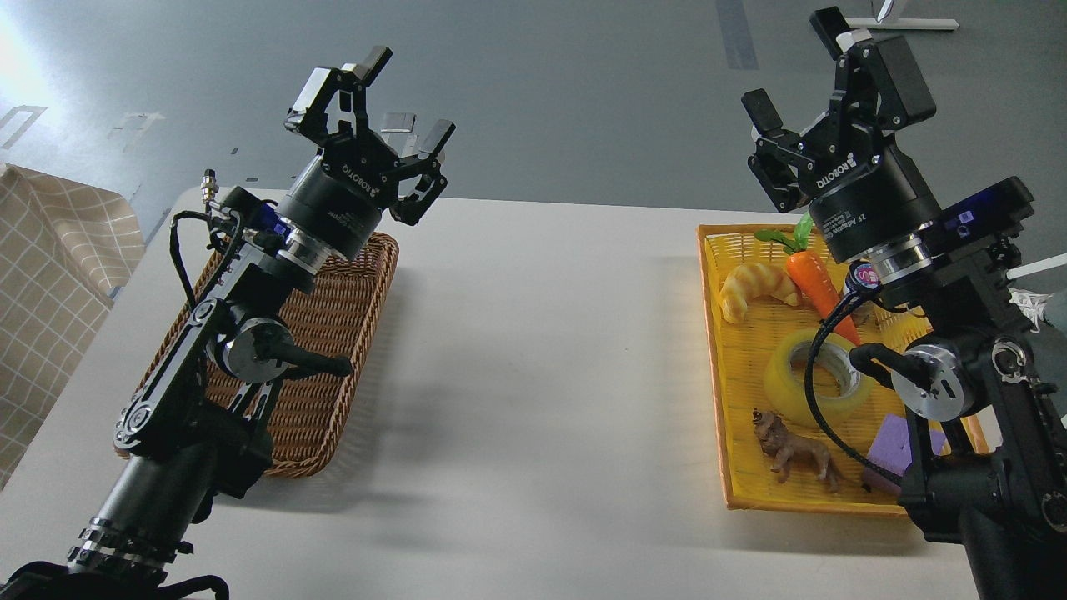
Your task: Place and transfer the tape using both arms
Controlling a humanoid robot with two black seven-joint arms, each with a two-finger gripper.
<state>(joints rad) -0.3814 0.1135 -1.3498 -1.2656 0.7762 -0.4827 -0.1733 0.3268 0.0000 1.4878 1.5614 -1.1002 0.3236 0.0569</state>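
Both arms rise from the near edge of the white table [533,350] and reach forward and upward, their grippers raised above the surface and holding nothing; the left arm [208,358] comes up from the near left corner, leaning right over a brown wicker basket [333,367] that lies along the left side, and the left gripper [404,100] at its far end stands with its two fingers spread wide apart, the gap between them bare; the right arm [959,367] comes up from the near right corner, leaning left over a yellow tray [725,467] along the right side, and the right gripper [800,71] likewise has its fingers parted and empty, tilted up past the far edge of the table; the tape [792,375] lies flat in the middle of the yellow tray, partly hidden behind the right arm's cable and joint, with neither gripper near it; in the same tray a croissant [754,287] and a carrot [815,279] lie toward the far end, a brown toy animal [796,450] toward the near end, and a purple block [888,446] at the near right, partly covered by the arm
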